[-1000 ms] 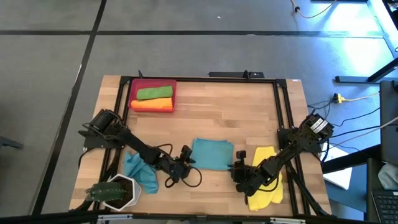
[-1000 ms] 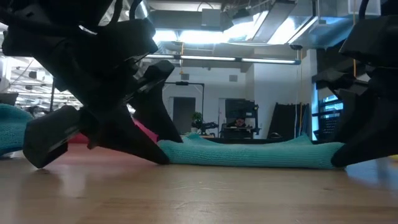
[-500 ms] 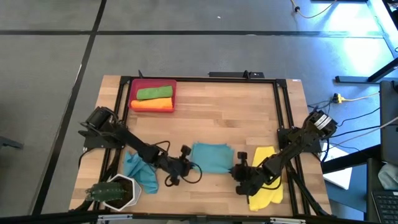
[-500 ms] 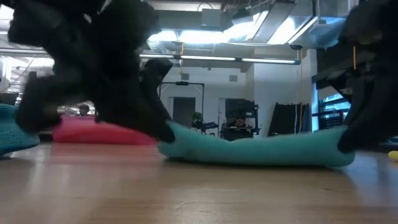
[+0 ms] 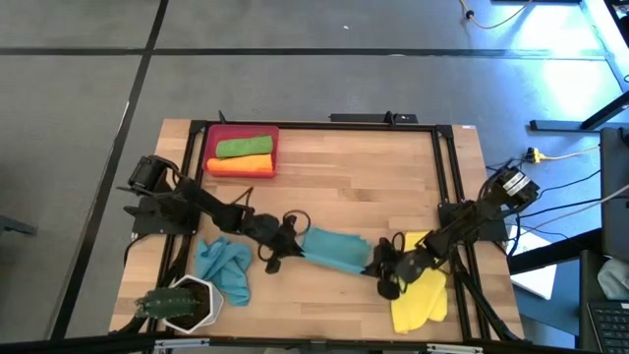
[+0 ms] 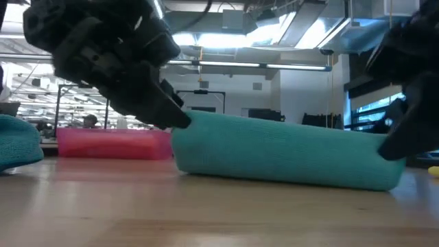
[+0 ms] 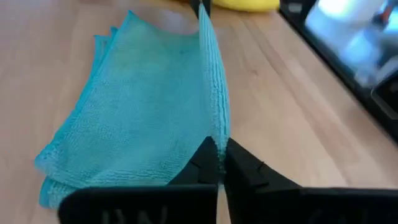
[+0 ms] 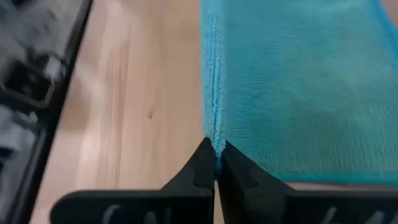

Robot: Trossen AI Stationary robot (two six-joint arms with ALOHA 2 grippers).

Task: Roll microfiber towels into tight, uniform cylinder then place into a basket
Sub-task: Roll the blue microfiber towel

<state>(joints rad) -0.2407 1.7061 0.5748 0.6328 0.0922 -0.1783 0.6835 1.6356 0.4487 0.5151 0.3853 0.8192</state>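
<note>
High view: both dark arms reach toward the middle of the wooden surface (image 5: 344, 187), one at each end of a folded teal-blue microfiber towel (image 5: 335, 250).
Left gripper (image 5: 286, 246): its fingers (image 7: 205, 163) are pressed together on the towel's near edge at one corner; in the left wrist view the cloth runs straight away from the fingertips.
Right gripper (image 5: 381, 265): its fingers (image 8: 205, 163) are likewise pinched on the hem at the opposite corner, the pile of the cloth spreading out beyond them.
Towel in hand: the gripped edge is lifted off the surface and stretched between the two grips, while the far edge lies on the wood.
Handling: soft, light, limp cloth; I judge it will sag wherever it is not held taut, and the layers may slip apart, so the two end corners of one edge look like the right places to hold.
Other towels: a crumpled teal-blue towel (image 5: 223, 267) lies just beside the left arm, a loose yellow towel (image 5: 421, 303) lies partly under the right gripper.
Basket: the shallow red plastic tray (image 5: 212, 142) sits well apart from both grippers, holding a green roll (image 5: 244, 147) and an orange roll (image 5: 240, 165).
Bystander item: a white hexagonal pot with a plant (image 5: 183, 304) stands near the crumpled towel.
</note>
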